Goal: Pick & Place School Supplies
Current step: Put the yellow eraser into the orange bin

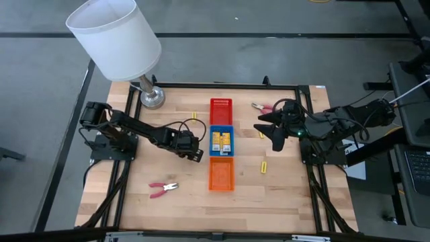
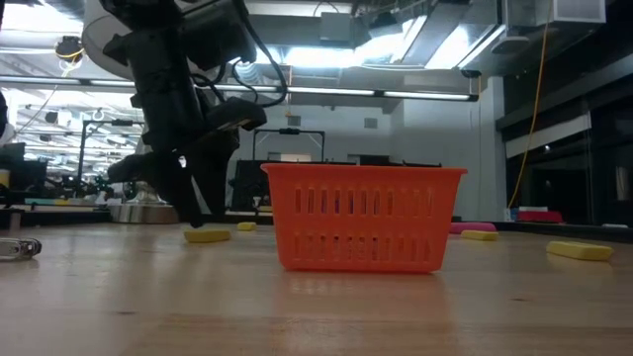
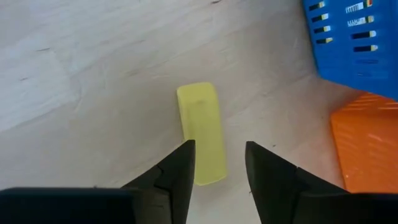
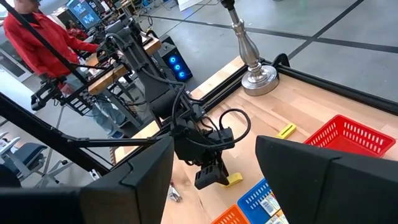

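1. I am holding the left tool (image 3: 219, 163) low over the tabletop (image 1: 134, 195), just beside the blue tray (image 1: 222, 140) on its left. Its fingers are standing partly apart, straddling the near end of a short yellow stick (image 3: 202, 132), with nothing gripped.
2. The stick is lying flat on the wood, close to the blue tray and the orange tray (image 3: 367, 143), touching neither.
3. It is looking to me like a small, light, rigid block with smooth faces and rounded edges, so I am expecting it to slide or pivot if I am pinching off-centre. I am judging the best hold to be across its narrow width at mid-length, fingers squarely on the long sides.
4. I am keeping the right tool (image 1: 275, 131) waiting above the tabletop to the right of the trays, its fingers wide apart and empty.
5. More sticks are lying loose: one by the red tray (image 1: 220, 107), one to the right of the orange tray. Pink-handled pliers (image 1: 163, 189) are lying near the front edge.
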